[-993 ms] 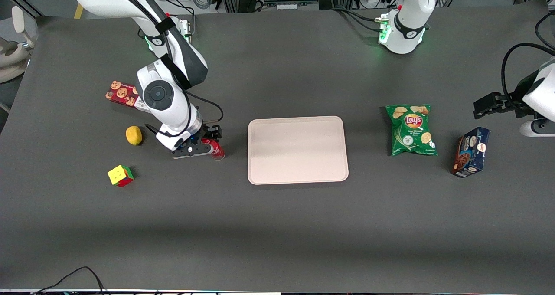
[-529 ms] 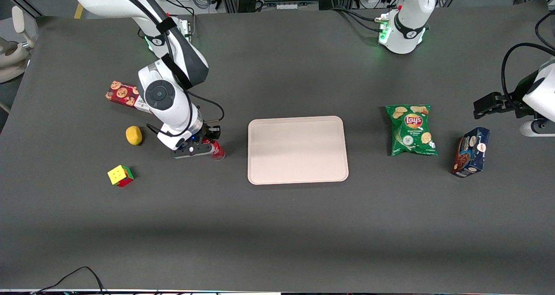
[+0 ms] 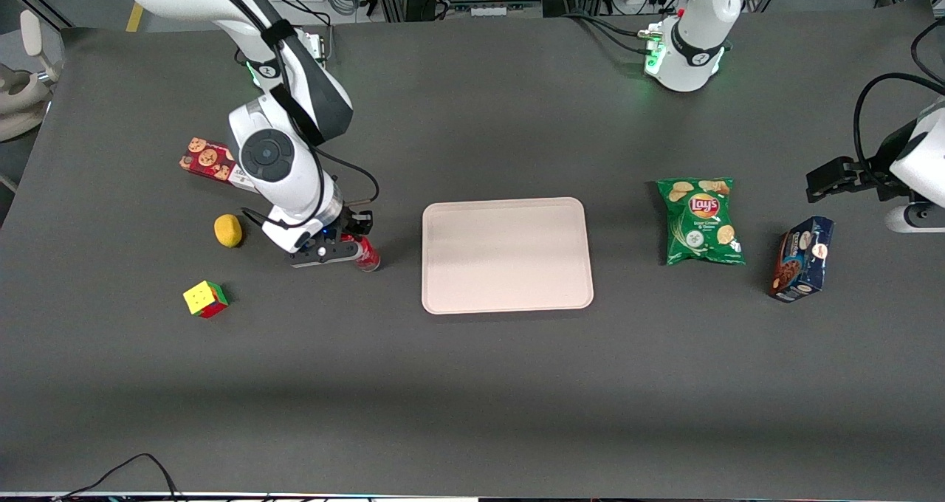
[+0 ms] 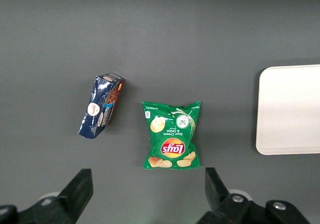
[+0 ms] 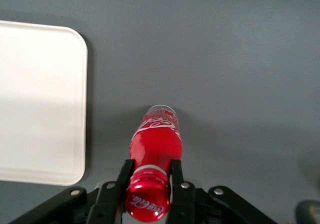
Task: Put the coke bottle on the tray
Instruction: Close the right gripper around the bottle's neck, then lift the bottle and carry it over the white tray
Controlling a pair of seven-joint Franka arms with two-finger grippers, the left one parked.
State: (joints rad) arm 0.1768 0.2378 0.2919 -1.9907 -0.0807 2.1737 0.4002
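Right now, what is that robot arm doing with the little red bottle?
The robot's tool has pinched the coke bottle by its neck, just under the red cap. The bottle is upright, and it is not on the tray yet. It hangs beside the tray, toward the working arm's end of the table. The tray has nothing on it.
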